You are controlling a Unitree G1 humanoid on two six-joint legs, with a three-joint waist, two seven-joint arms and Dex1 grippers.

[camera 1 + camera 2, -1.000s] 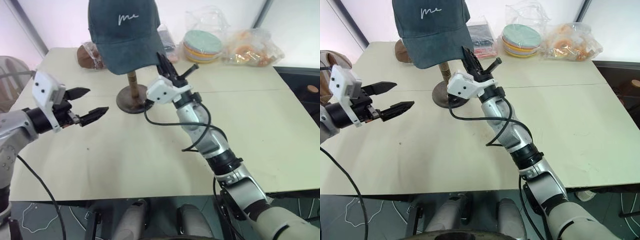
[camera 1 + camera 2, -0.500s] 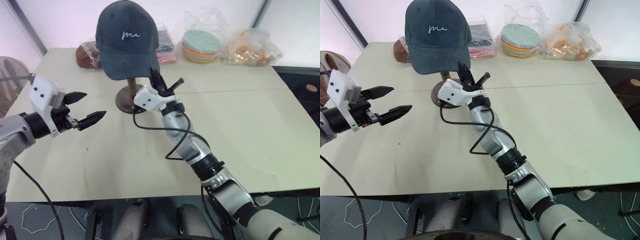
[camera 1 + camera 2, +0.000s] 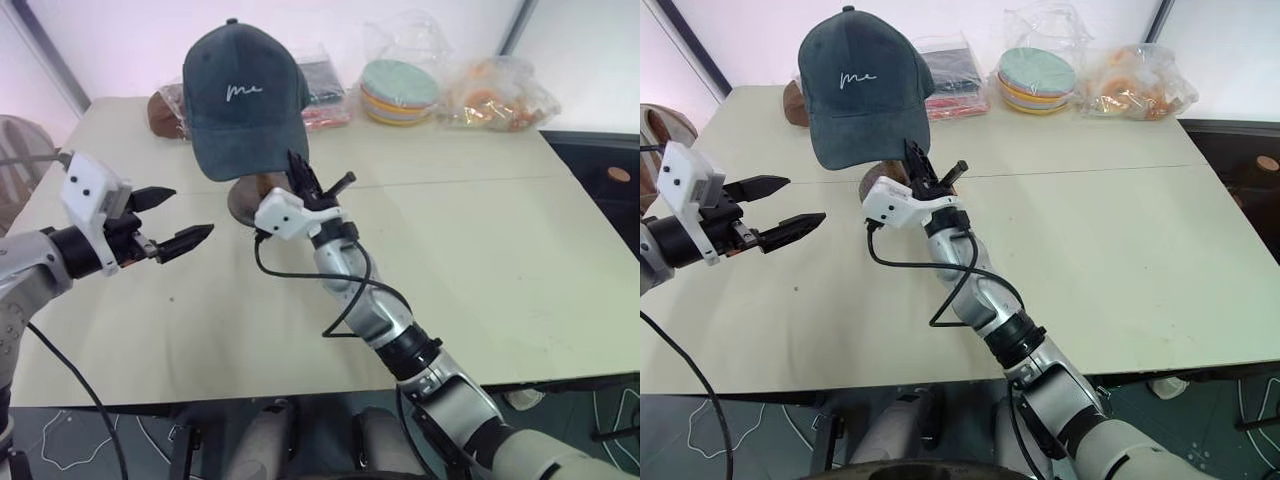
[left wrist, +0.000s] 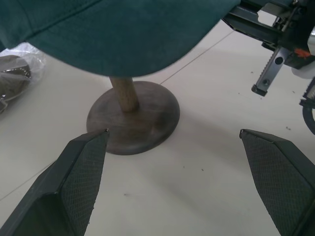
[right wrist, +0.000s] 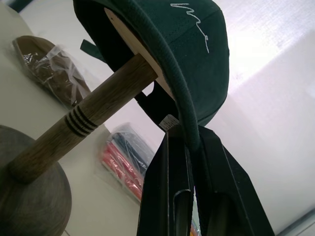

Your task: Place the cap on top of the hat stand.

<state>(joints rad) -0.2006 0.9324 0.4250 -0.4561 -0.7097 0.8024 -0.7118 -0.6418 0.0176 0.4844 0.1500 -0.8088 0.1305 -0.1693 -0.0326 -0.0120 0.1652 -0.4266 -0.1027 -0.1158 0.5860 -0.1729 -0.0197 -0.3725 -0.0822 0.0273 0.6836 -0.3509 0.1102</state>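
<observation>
Cap (image 3: 242, 100) sits over top of hat stand (image 4: 132, 110) at far-left part of table (image 3: 480, 250), crown up, brim facing the robot and sloping down, front-to-back axis running toward robot. R gripper (image 5: 189, 147) just below and right of it, fingers clamped on brim edge. L gripper (image 3: 172, 215) fingers spread, empty, well apart to cap's left and lower.
</observation>
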